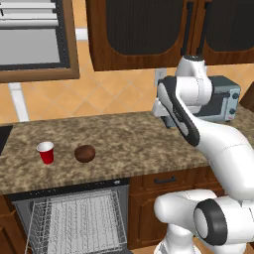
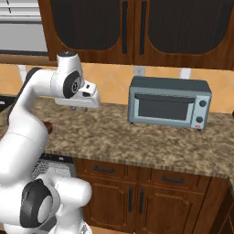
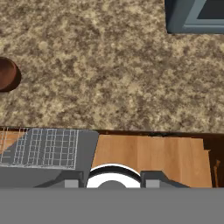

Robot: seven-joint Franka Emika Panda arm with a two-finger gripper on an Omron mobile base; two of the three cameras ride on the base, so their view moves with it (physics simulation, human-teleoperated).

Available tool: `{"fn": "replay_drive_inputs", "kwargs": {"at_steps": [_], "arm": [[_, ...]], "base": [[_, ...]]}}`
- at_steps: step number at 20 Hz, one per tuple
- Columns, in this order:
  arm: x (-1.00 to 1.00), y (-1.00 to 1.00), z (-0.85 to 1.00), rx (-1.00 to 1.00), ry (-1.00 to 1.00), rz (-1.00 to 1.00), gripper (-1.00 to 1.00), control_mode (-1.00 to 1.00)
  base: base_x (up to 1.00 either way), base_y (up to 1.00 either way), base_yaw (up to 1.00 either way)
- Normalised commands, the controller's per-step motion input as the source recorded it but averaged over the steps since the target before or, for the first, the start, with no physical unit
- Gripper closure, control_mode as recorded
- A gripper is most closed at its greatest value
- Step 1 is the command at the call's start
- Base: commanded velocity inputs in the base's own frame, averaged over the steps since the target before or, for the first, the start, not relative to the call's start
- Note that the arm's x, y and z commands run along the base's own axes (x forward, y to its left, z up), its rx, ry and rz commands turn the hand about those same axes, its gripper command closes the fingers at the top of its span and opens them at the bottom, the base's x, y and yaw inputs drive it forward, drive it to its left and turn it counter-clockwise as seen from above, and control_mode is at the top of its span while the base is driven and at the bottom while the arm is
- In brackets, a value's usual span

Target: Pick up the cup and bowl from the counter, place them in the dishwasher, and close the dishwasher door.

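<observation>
The red cup (image 1: 45, 152) with a white rim stands upright at the left of the granite counter (image 1: 124, 139). Just right of it sits the dark-brown bowl (image 1: 85, 153), which also lies at the left edge of the hand view (image 3: 6, 74). My gripper (image 2: 78, 109) hovers above the middle of the counter, well right of both, pointing down. It is open with nothing between its fingertips (image 3: 72, 182). Below the counter the dishwasher (image 1: 69, 191) is open, its white wire rack (image 1: 74, 221) pulled out over the lowered dishwasher door (image 3: 85, 151).
A grey toaster oven (image 2: 169, 103) stands at the back right of the counter, close to the arm's wrist in the left base view (image 1: 224, 101). Dark wooden wall cabinets (image 2: 137, 27) hang overhead. Drawers and cabinet doors (image 2: 137, 196) fill the space right of the dishwasher.
</observation>
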Motion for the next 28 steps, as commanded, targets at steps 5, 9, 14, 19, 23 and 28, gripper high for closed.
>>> {"fn": "replay_drive_inputs", "kwargs": {"at_steps": [5, 9, 14, 19, 23, 28], "arm": [[-0.65, -0.01, 0.05, 0.0, -0.16, 0.0, -1.0, -1.0], [-1.0, -0.03, 0.01, 0.0, -0.3, 0.0, -1.0, -1.0], [-0.79, 0.0, 0.0, 0.0, -0.13, 0.0, -1.0, -1.0], [-0.08, 0.0, 0.0, 0.0, -0.03, 0.0, -1.0, 1.0], [0.0, 0.0, 0.0, 0.0, 0.0, 0.0, -1.0, 1.0], [0.0, 0.0, 0.0, 0.0, 0.0, 0.0, -1.0, 1.0]], "base": [[0.0, 0.0, 0.0], [0.0, 0.0, 0.0], [0.0, 0.0, 0.0], [-0.21, -0.26, 0.05], [-0.09, -0.91, 0.47], [-0.04, -0.3, 0.94]]}}
